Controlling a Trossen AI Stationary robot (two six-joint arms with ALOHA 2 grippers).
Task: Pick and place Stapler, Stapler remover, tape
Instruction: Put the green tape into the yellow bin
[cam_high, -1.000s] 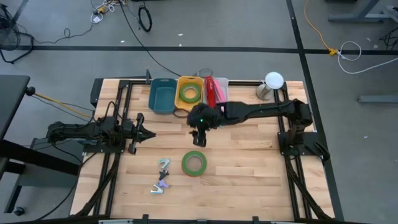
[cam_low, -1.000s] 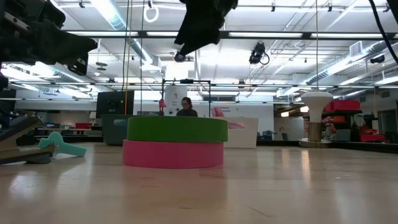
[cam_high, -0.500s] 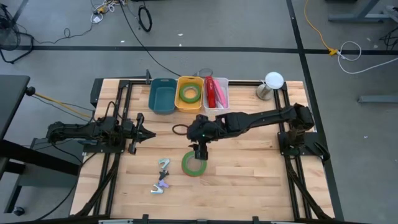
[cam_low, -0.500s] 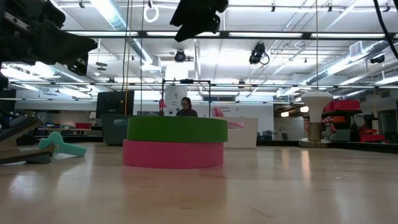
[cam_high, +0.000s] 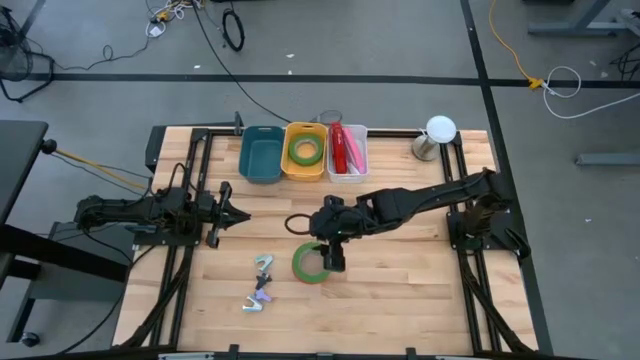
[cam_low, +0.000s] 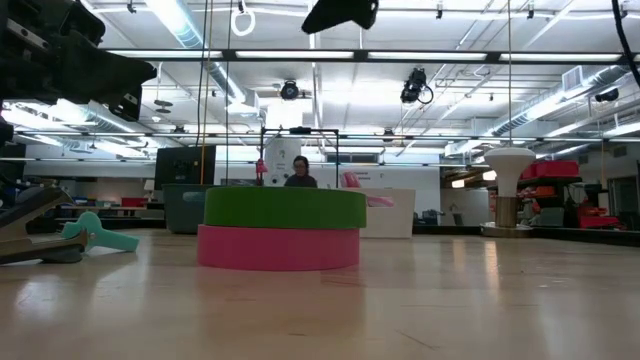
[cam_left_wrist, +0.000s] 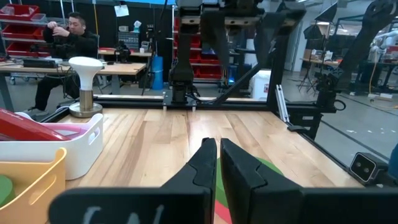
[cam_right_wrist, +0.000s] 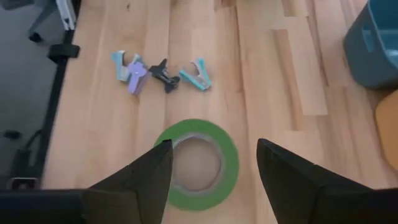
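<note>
We had our right gripper (cam_high: 334, 258) hanging over the tape (cam_high: 311, 263), which lay flat in the middle of the table (cam_high: 400, 280). The jaws stood wide apart and empty, one finger (cam_right_wrist: 140, 180) to each side of the green ring in the right wrist view. The low view showed a pink roll (cam_low: 278, 247) under the green one.

Our left gripper (cam_high: 232, 216) waited well above the table at the left side, fingers pressed together on nothing.

As for progress, we judged the job partly done. The yellow bin (cam_high: 305, 150) already held another green roll (cam_high: 305, 151), and the white bin (cam_high: 348, 148) held something red. The blue bin (cam_high: 261, 153) looked empty. Left of the tape, a few staple removers (cam_high: 259, 282) lay on the wood, apparently waiting for that bin.
</note>
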